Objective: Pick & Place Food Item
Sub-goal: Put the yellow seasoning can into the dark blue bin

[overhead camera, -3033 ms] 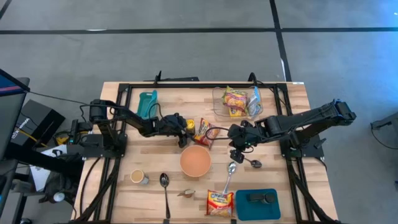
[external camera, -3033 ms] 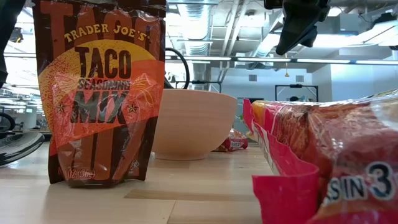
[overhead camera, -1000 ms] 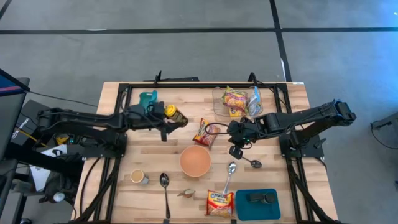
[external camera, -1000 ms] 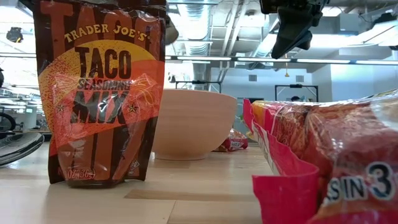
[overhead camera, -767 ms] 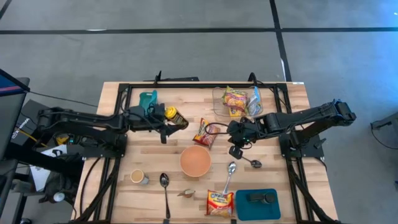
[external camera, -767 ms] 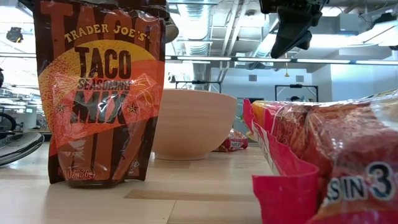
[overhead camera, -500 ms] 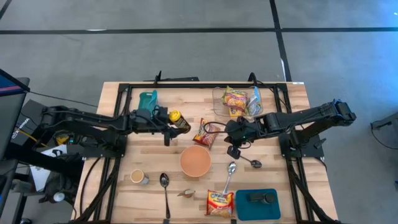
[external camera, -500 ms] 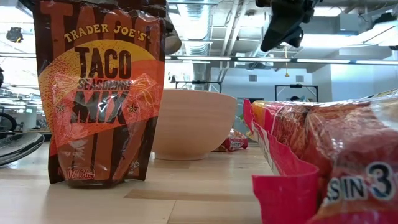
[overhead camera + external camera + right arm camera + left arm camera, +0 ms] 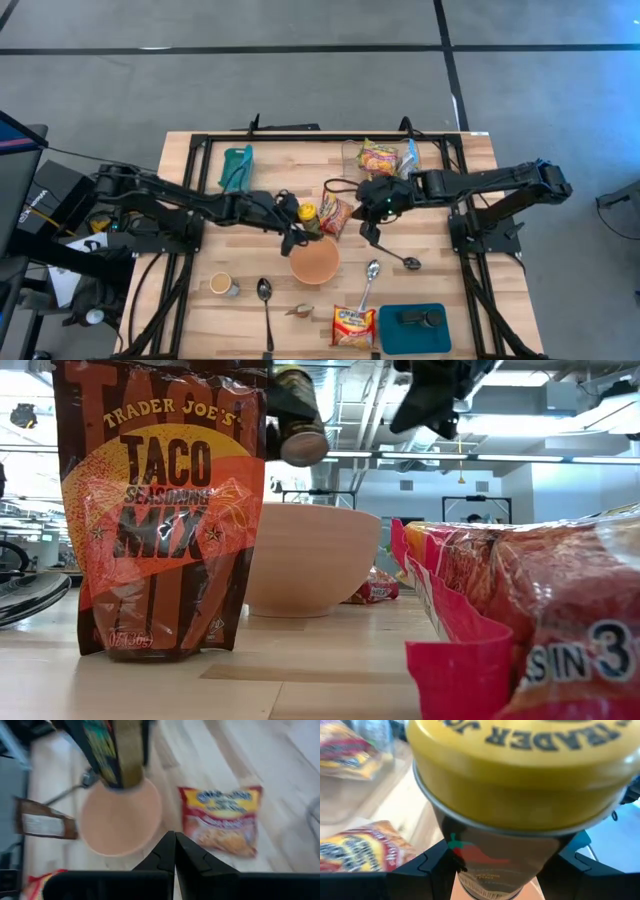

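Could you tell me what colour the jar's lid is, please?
Yellow; the jar's lid shows best in the left wrist view.

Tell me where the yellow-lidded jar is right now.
In the high view the yellow-lidded jar is near the table's middle, held in the left gripper, above the far rim of the bowl and beside the ramen packet.

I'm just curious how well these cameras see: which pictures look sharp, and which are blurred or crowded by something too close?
High view: sharp and evenly lit. Low view: taco seasoning packet crisp, red noodle packet close and soft, bright ceiling lights behind. Left wrist view: the yellow-lidded jar fills the frame, background out of focus. Right wrist view: smeared all over, the bowl and fingers soft.
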Robot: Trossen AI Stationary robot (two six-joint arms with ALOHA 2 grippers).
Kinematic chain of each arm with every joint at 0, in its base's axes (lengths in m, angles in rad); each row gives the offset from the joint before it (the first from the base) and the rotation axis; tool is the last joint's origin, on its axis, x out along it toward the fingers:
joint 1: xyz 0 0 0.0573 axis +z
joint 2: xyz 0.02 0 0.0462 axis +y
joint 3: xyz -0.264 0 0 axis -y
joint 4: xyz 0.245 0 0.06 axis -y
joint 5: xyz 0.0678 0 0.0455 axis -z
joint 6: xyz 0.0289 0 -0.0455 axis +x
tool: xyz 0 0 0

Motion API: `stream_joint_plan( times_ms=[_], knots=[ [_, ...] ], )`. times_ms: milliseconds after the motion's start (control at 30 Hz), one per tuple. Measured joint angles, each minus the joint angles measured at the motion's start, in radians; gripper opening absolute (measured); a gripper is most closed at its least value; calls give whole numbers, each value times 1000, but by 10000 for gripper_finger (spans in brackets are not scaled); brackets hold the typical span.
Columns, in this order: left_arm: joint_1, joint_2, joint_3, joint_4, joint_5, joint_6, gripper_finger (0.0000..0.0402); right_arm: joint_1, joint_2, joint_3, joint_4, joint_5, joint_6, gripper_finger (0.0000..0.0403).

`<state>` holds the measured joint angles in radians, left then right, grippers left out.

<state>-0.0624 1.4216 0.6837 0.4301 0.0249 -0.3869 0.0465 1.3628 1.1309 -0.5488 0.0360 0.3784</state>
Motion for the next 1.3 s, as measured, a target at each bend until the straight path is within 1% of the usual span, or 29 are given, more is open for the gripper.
stream_joint_plan(
  times_ms=[67,233,400,500,667,800,900,1033,1200,1300],
  knots=[
    [0,31,27,-12,15,-7,216,-14,0,0,31,-54,-14,1],
    [0,82,78,-54,58,-11,216,-43,0,0,102,-226,-22,1],
    [0,88,91,-45,71,-11,216,-50,0,0,176,-323,-21,1],
    [1,85,90,-46,77,-11,216,-47,0,1,195,-349,-20,1],
    [1,84,90,-47,79,-14,216,-47,0,1,194,-351,-20,2],
    [1,84,90,-47,79,-15,216,-47,0,1,194,-351,-20,17],
    [1,84,90,-47,79,-15,216,-48,0,1,193,-350,-20,48],
    [1,84,90,-47,79,-15,216,-48,0,1,198,-344,-20,110],
    [1,84,90,-46,78,-15,216,-48,0,1,244,-334,-19,214],
    [1,84,90,-46,78,-15,216,-47,0,1,264,-281,-20,273]
  ],
)
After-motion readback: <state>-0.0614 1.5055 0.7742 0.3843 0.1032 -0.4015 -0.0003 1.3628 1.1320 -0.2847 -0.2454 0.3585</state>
